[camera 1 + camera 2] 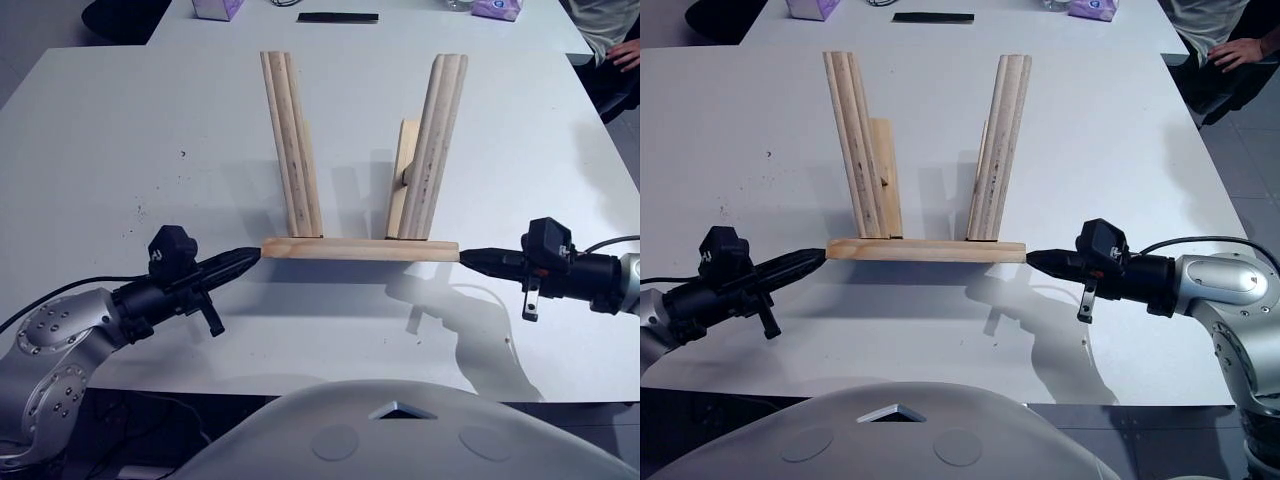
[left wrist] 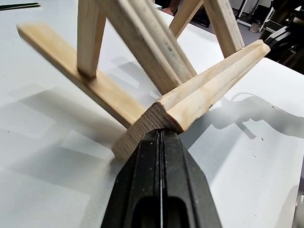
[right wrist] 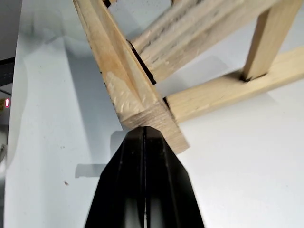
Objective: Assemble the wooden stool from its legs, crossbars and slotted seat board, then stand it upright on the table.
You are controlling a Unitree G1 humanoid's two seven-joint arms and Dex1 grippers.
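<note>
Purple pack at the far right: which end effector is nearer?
Right. The right end effector is at the seat board's right end, on the purple pack's side; the left end effector is at the opposite end.

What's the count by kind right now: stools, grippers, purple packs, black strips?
Wooden stool: 1
Grippers: 2, left gripper and right gripper, each at one end of the seat board
Purple packs: 2
Black strip: 1
Total: 6
</note>
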